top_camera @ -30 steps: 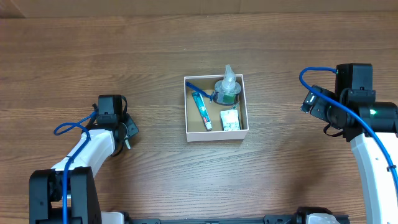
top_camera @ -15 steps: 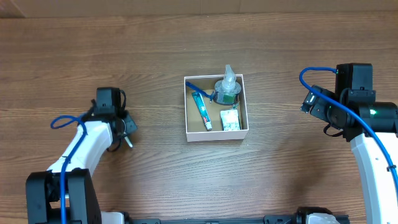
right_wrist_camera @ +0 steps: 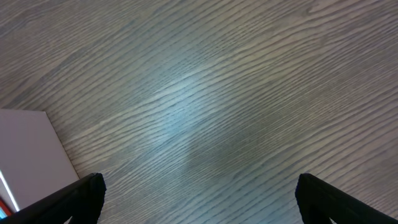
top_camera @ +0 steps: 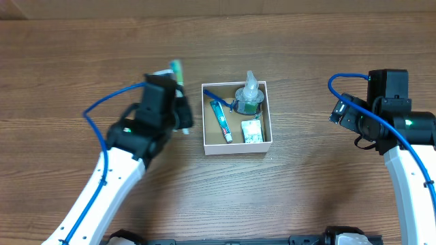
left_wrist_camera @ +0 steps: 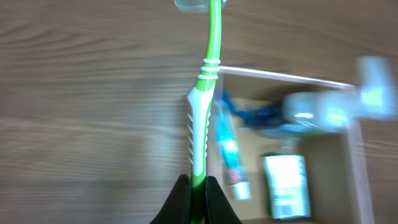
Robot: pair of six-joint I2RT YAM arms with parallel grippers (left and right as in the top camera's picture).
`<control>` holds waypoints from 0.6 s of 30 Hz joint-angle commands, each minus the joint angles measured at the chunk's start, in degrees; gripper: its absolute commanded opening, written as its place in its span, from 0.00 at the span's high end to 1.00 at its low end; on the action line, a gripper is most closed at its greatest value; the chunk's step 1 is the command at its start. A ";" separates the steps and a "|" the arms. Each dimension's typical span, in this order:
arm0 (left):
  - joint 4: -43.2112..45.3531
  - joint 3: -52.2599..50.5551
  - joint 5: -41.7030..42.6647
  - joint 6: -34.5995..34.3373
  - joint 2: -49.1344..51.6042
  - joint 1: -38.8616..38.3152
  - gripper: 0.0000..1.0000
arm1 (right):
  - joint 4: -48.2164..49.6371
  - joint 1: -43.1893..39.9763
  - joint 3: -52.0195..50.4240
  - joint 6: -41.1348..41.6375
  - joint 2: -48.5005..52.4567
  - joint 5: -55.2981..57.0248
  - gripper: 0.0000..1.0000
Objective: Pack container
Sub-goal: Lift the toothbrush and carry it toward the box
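One wooden table [top_camera: 68, 41]; two arms over it, left arm [top_camera: 116, 170] stretched in toward the middle, right arm [top_camera: 409, 177] well off to the side. One container [top_camera: 237, 148], white walls and brown inside, sitting mid-table. Counted four things in it: one clear bottle [top_camera: 249, 95] with green in it at the far right corner; one teal toothpaste tube [top_camera: 221, 120] lying along the left side; one small white-and-green box [top_camera: 252, 132] near right; one thin blue thing [top_camera: 212, 94] far left, can't tell what exactly. One green toothbrush [left_wrist_camera: 205, 93] outside the box.

Now the claws. Left gripper [left_wrist_camera: 196, 198] pinched tight on the toothbrush handle, fingertips almost meeting around it; brush poking straight out ahead, just beside the container's left wall; pretty blurry in the wrist view tbh. Right gripper [right_wrist_camera: 199, 196] spread wide, fingers [right_wrist_camera: 81, 193] way apart, hanging over bare wood, well apart from the container.
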 commanded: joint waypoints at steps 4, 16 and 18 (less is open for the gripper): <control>5.29 1.73 -2.12 -6.73 1.88 -9.40 0.95 | 0.28 -0.11 1.18 0.07 -0.35 0.42 0.00; 11.39 1.73 -2.27 -9.64 12.02 -11.63 0.69 | 0.28 -0.11 1.18 0.07 -0.35 0.42 0.00; 11.45 1.79 -2.23 -9.66 12.00 -11.63 0.32 | 0.28 -0.11 1.18 0.07 -0.35 0.42 0.00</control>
